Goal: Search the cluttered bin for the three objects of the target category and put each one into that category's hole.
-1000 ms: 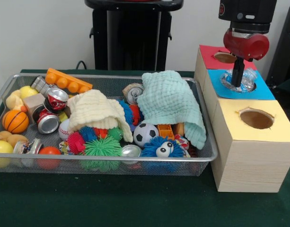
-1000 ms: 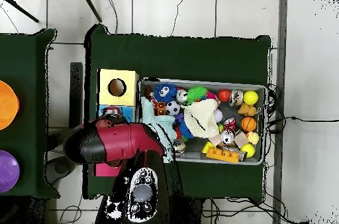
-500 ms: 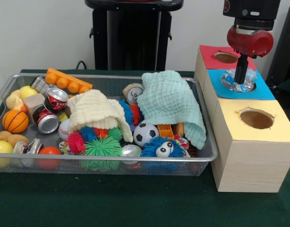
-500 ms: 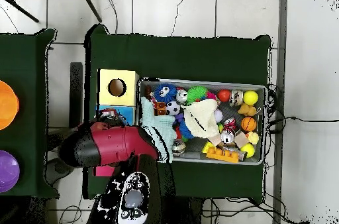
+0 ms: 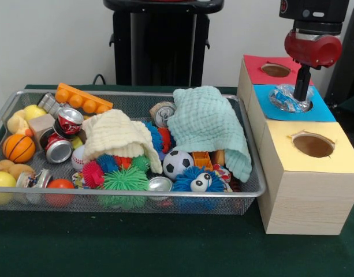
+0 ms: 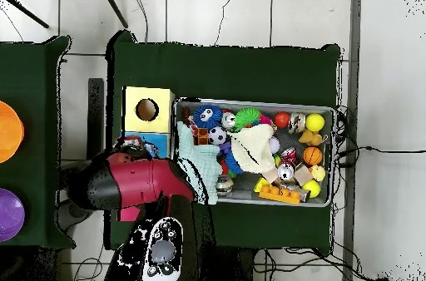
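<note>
A crumpled clear plastic bottle [image 5: 287, 98] lies in the round hole of the blue-topped box [image 5: 324, 111], sticking up out of it. My gripper [image 5: 301, 96] hangs just above the bottle's right side, under the red wrist; nothing lifts with it. The red-topped box [image 5: 259, 69] stands behind, the yellow-topped box [image 5: 338, 151] in front, both holes showing empty. In the overhead view the red arm [image 6: 129, 184] covers the blue and red boxes and hides the gripper; the yellow box [image 6: 133, 96] shows beside the bin [image 6: 331, 111].
The wire bin [image 5: 136, 199] holds crushed cans [image 5: 68, 121], balls, spiky toys, an orange brick [image 5: 83, 99], a cream cloth [image 5: 116, 134] and a mint cloth [image 5: 208, 124] draped over other things. A black stand [image 5: 159, 40] rises behind the bin.
The gripper has drifted a little right at the blue box's hole. The clear bottle stayed in the hole.
</note>
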Action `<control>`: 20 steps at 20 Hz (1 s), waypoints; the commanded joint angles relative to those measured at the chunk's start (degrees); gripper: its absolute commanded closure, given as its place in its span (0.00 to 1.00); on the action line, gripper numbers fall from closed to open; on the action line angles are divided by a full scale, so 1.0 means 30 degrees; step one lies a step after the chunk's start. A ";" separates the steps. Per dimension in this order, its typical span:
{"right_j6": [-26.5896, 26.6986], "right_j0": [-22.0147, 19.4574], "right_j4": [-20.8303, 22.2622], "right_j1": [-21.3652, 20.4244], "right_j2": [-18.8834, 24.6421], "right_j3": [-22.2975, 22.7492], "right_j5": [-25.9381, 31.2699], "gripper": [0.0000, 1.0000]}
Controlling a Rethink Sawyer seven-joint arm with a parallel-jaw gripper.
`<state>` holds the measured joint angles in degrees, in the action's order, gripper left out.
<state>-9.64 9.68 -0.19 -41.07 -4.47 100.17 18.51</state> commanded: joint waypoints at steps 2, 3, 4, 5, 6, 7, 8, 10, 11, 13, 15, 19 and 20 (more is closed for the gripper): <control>-0.7051 0.0136 -0.0925 0.1032 0.0269 -0.0020 -0.0386 1.00; -0.7056 0.0165 -0.0929 0.1106 0.0207 -0.0036 -0.0341 1.00; -0.7065 0.0194 -0.0928 0.1148 0.0149 -0.0050 -0.0344 1.00; -0.7072 0.0212 -0.0931 0.1202 0.0097 -0.0053 -0.0285 1.00; -0.7088 0.0241 -0.0941 0.1232 0.0042 -0.0050 -0.0257 1.00; -0.7105 0.0259 -0.0957 0.1279 0.0032 -0.0044 -0.0263 1.00; -0.7111 0.0274 -0.0973 0.1318 0.0014 -0.0049 -0.0223 1.00; -0.7143 0.0342 -0.0974 0.1377 -0.0086 -0.0073 -0.0264 1.00; -0.7202 0.0438 -0.0975 0.1489 -0.0236 -0.0133 -0.0184 1.00; -0.7207 0.0482 -0.0989 0.1519 -0.0330 -0.0140 -0.0065 1.00; -0.7159 0.0407 -0.1012 0.1490 -0.0290 -0.0050 -0.0022 1.00; -0.7080 0.0255 -0.1096 0.1536 -0.0062 0.0131 -0.0122 1.00; -0.7080 0.0298 -0.1136 0.1570 -0.0089 0.0043 -0.0045 1.00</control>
<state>-9.64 10.86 -0.96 -38.98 -5.07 100.15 18.48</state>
